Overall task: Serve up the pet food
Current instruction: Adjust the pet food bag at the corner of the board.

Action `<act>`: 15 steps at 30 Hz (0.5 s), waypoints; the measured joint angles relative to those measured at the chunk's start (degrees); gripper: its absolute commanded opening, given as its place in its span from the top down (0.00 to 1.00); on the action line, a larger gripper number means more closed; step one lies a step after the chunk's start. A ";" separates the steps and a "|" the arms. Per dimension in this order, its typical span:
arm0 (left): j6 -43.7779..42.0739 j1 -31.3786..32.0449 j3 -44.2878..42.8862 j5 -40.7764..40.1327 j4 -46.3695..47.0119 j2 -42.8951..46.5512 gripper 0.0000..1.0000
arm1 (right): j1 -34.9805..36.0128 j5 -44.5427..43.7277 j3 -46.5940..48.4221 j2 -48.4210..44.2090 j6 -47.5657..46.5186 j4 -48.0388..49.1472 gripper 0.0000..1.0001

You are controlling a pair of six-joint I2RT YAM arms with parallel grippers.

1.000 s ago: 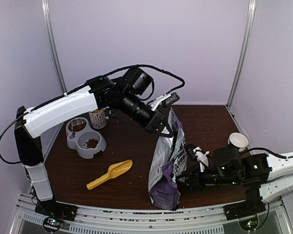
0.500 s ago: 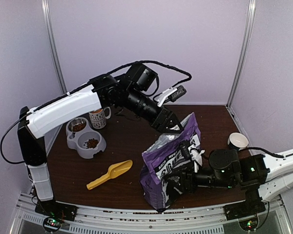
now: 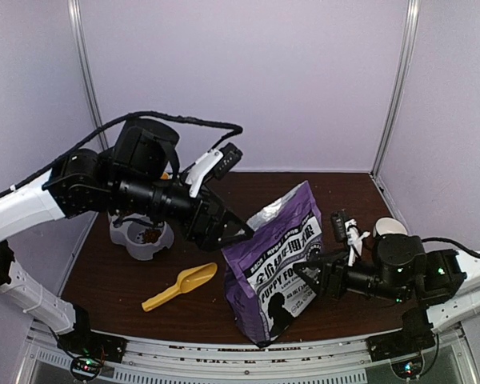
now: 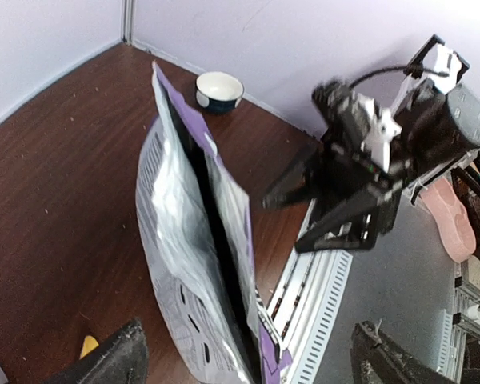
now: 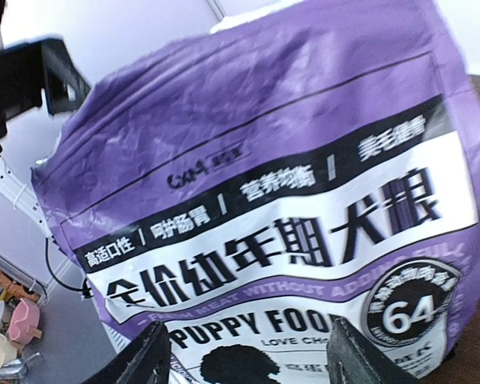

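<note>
- Pet food bag point(image 3: 280, 256) is standing upright near the table's point(image 3: 104, 276) front edge, gripped by neither arm
- Left gripper point(image 3: 236, 238) is hovering just beside its top, jaws spread wide, empty
- Right gripper point(image 3: 304, 278) is facing its printed side, jaws wide, empty
- Kibble point(image 3: 150, 235) is sitting in the grey bowl point(image 3: 134, 250); serving is looking largely done, with the yellow scoop point(image 3: 180, 286) lying idle

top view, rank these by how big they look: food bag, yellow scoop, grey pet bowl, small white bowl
1. food bag
2. yellow scoop
3. small white bowl, its lower part hidden by the right arm
Unranked: grey pet bowl. The left arm covers much of it, and what shows looks roughly scoop-sized.
</note>
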State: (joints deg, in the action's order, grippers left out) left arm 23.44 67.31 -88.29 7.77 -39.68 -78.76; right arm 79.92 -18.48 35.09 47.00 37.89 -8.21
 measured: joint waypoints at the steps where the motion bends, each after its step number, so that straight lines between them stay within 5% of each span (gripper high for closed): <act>1: 1.57 1.11 2.84 -0.98 0.61 1.03 0.08 | -0.63 -0.44 -0.02 -1.49 -0.11 -0.81 0.32; 8: 9.53 2.99 12.94 -4.42 4.20 2.73 0.10 | -5.03 -2.40 -0.76 -10.56 -0.55 -5.18 0.30; 15: 12.33 4.44 12.96 -6.01 6.97 2.73 0.49 | -7.52 -3.48 -0.48 -11.30 -1.77 -9.38 0.29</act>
State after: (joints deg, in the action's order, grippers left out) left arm 35.77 71.75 -75.33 1.76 -32.71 -76.03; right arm 72.40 -21.96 34.61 35.70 36.12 -17.58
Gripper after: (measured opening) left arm 0.624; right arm 0.701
